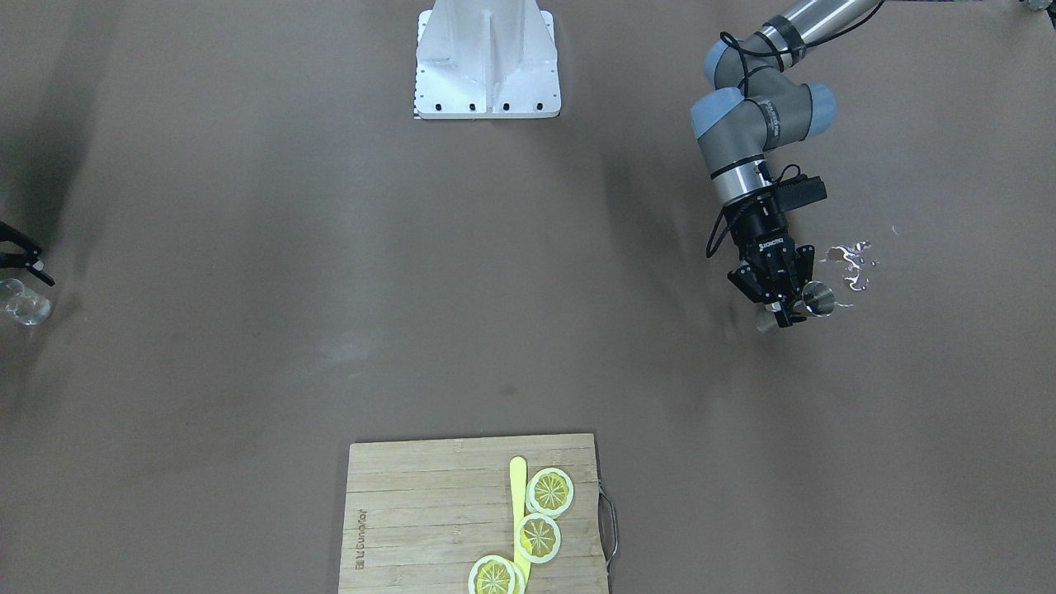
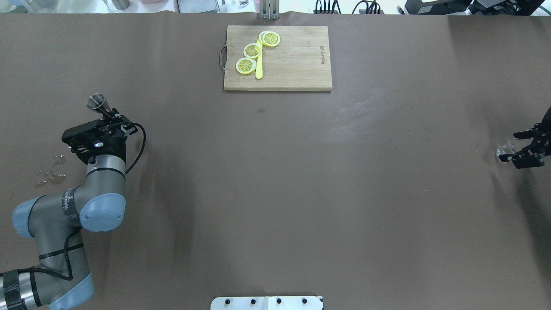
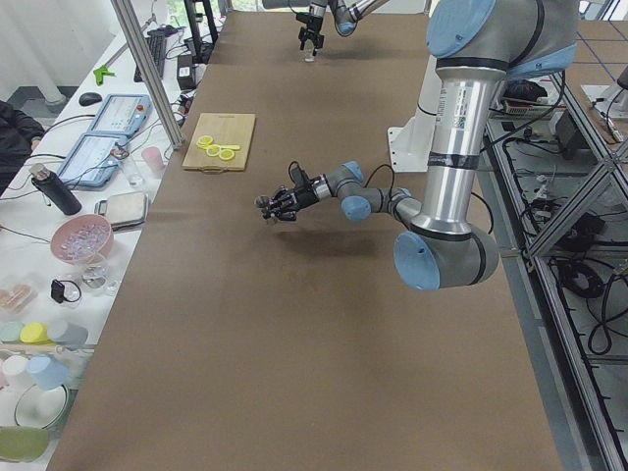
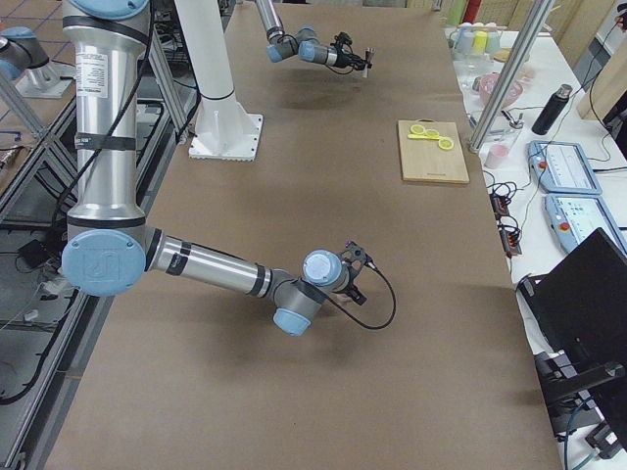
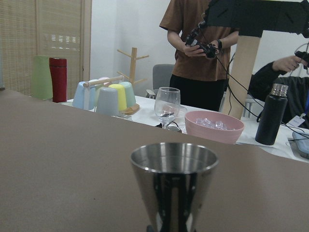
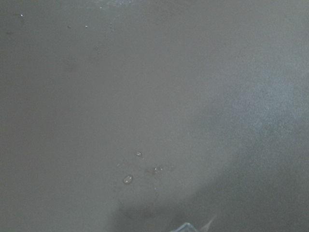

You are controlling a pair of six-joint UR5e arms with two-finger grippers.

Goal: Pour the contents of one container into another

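Observation:
My left gripper (image 2: 112,117) is shut on the waist of a steel jigger (image 2: 97,103) and holds it roughly upright just above the table at the robot's left. The front view shows this gripper (image 1: 782,312) with the jigger's open mouth (image 1: 818,299) beside it. In the left wrist view the jigger's cup (image 5: 174,179) fills the lower middle. Far off at the robot's right, my right gripper (image 2: 516,149) stands open, its fingers on either side of a clear glass (image 2: 504,150) on the table. The glass (image 1: 23,304) also shows at the front view's left edge.
A puddle of spilled liquid (image 1: 850,266) lies on the brown table beside the left arm. A wooden cutting board (image 2: 297,64) with three lemon slices (image 2: 252,51) and a yellow knife sits at the far middle. The robot's white base (image 1: 487,62) is at the near edge.

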